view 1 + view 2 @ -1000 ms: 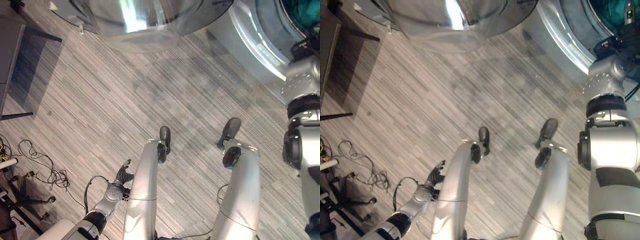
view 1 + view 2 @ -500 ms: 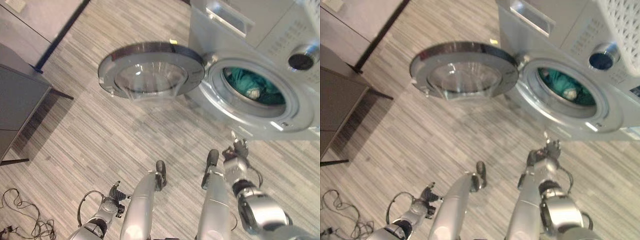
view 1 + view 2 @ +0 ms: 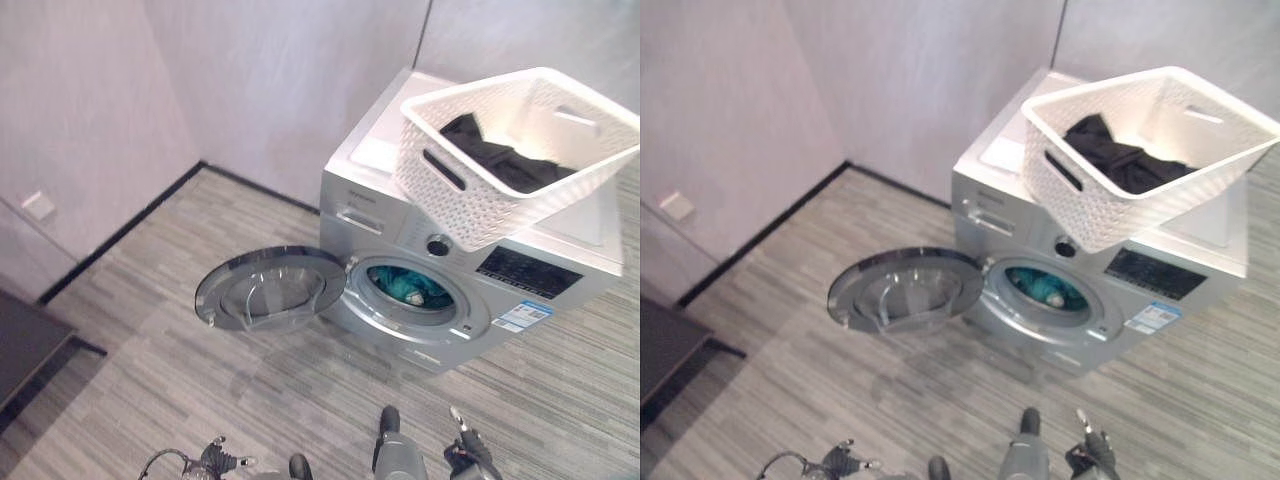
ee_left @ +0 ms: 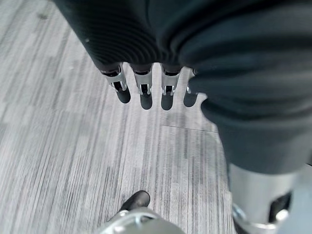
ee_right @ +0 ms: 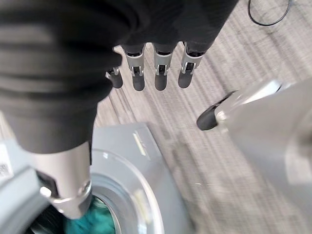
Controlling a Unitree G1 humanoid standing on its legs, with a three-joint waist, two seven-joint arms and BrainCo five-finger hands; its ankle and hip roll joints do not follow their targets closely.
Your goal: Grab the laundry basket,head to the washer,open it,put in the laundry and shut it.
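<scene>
White laundry basket [image 3: 520, 150] atop washer [image 3: 470, 290], door [image 3: 270, 288] open, teal laundry [image 3: 408, 290] inside

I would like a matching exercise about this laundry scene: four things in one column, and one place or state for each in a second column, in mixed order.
Things:
1. white laundry basket
2. washer door
3. teal laundry
4. black garment

Places or states:
A. inside the drum
B. swung open to the side
C. on top of the washer
D. lying in the basket

Pairs: 1-C, 2-B, 3-A, 4-D
</scene>
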